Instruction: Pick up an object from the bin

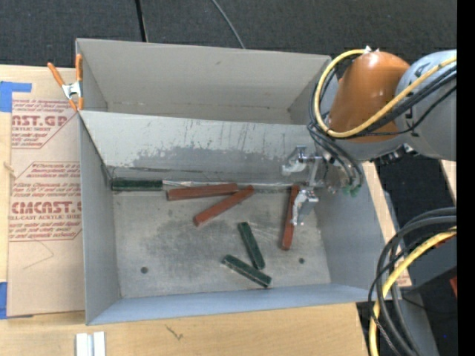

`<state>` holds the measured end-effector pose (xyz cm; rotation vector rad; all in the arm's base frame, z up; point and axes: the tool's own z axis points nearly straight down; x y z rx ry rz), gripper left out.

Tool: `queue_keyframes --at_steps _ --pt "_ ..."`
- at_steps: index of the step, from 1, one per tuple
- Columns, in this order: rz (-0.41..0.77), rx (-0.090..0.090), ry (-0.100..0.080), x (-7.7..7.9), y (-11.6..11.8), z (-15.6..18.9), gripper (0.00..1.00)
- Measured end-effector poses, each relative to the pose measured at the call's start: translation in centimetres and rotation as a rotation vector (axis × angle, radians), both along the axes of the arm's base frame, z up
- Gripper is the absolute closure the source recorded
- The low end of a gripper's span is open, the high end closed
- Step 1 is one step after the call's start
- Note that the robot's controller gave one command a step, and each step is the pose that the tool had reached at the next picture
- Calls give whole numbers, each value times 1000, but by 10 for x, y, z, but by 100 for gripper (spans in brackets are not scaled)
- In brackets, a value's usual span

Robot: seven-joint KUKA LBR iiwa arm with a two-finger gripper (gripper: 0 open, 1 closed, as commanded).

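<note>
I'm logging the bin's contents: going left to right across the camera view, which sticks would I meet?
dark green stick by the left wall → two long brown sticks at the back → two short green sticks → short brown stick on the right.

One camera sits above the grey metal bin (96, 221) on its 6 o'clock side, looking steeply down toward 12 o'clock, so the far wall (200, 80) shows its inner face. The whole bin fits at middling range; the arm (367, 87) enters from 3 o'clock.

Dark floor (334, 13) at back; pale wood tbl (223, 334) in front.
</note>
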<state>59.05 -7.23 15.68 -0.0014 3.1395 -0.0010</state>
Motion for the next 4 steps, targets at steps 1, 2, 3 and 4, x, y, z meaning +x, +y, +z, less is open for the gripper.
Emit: queue_keyframes --at_steps 1,2,3,4 --pt "296 -2 -7 2 -16 -58 0" --pt "470 0 -1 -7 -22 -76 0" --pt "652 -2 -3 4 -30 -53 0" --pt "573 1 -3 -10 -21 -84 0"
